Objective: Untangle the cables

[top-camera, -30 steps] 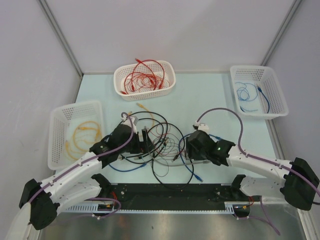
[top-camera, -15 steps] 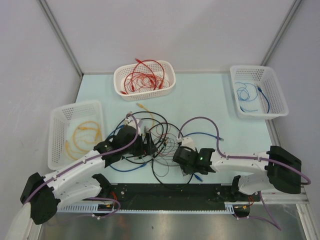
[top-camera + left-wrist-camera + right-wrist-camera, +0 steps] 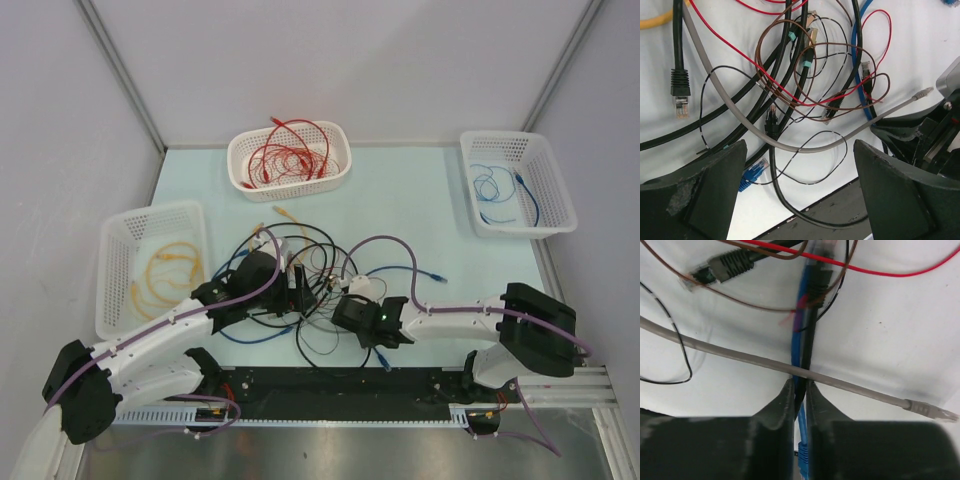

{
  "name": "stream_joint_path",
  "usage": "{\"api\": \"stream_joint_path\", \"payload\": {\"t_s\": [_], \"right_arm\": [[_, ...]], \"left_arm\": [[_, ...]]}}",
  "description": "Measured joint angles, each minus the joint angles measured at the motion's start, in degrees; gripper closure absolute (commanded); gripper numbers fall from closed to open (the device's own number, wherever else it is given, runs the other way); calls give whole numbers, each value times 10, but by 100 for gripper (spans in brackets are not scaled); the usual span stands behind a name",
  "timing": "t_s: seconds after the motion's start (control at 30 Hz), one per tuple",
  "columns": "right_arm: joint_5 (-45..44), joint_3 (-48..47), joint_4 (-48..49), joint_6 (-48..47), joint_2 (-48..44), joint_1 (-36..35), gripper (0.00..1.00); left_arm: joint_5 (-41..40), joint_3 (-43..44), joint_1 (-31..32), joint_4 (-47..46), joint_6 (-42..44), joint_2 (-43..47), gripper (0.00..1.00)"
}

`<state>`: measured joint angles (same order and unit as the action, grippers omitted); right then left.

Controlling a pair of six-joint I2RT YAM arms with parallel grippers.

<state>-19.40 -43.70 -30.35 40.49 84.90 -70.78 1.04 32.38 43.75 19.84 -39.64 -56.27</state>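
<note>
Black, grey, brown, blue tangled cables (image 3: 806, 62), red cables (image 3: 285, 155) in white lattice basket (image 3: 290, 183), pale mint table (image 3: 410, 200).

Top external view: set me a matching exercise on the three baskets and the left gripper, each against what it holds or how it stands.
Column one:
1. rear basket
2. right basket
3. left basket
4. left gripper

Column two:
A. yellow cables
B. open above the tangle
C. red cables
D. blue cable

Pairs: 1-C, 2-D, 3-A, 4-B.
</note>
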Motion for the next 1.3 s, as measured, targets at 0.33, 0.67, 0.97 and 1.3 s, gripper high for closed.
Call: {"api": "stream_joint_path", "payload": {"t_s": [0.33,0.67,0.97,1.3], "right_arm": [[-14,-3,-23,6,-58,-3,100],[11,-94,21,-27,-242,142,100],[65,-99,31,-52,-185,170,100],[122,-108,56,-60,-113,172,45]], "left_arm": [[-19,0,0,0,-5,3,6],[-70,9,0,-43,-9,114,5],[-84,28,0,-87,-8,139,4],[-24,28,1,-122,7,160,3]]}}
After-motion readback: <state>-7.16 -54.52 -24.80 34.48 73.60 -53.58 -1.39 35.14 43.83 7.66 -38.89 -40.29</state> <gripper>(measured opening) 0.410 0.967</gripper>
